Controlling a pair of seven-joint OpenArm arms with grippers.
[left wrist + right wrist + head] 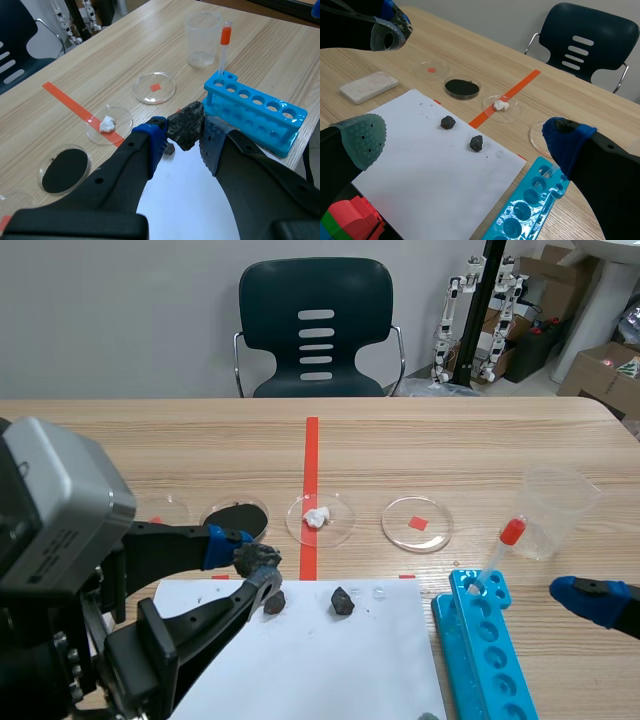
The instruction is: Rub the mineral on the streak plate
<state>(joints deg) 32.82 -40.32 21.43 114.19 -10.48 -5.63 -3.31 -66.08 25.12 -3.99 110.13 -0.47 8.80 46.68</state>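
Left end effector [185, 139] grips the dark mineral [186, 125] above the white paper [185, 200] on the desk [125, 55] (right end effector [465, 135] gapes, empty). Judged rigid, rough and fairly light; best pinched across broad flanks. Pale slab [369, 86], probably the streak plate, lies well apart.

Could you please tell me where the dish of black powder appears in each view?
Scene view: the black powder dish lies left of the white lump dish, behind the white paper.
Left wrist view: beside the white lump dish, away from the blue rack.
Right wrist view: past the paper's far corner, beside the white lump dish.
Shared landmark: the white lump dish.
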